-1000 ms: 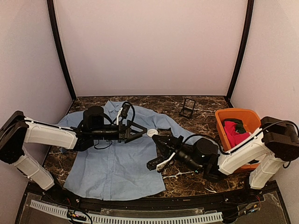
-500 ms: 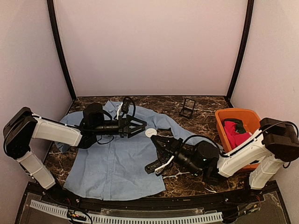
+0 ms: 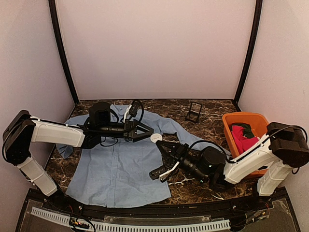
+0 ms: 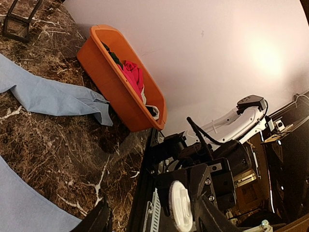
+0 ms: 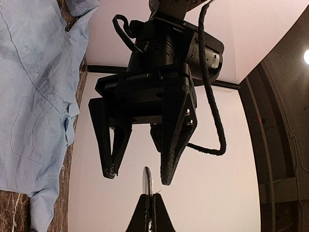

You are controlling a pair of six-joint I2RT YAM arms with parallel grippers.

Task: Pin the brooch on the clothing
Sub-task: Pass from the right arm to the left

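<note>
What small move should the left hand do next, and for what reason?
Probably ease the left hand forward so its open fingers straddle the white brooch, then close. The right hand pinches the brooch by its edge above the light blue shirt, and the right wrist view shows the left hand's fingers apart, facing it with nothing between them.

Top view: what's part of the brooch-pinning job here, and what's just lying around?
In the job:
white round brooch, pinched in the right gripper
light blue shirt, spread flat
left gripper, open, facing the brooch

Lying about:
orange bin
red garment in it
small black stand at the back
</note>
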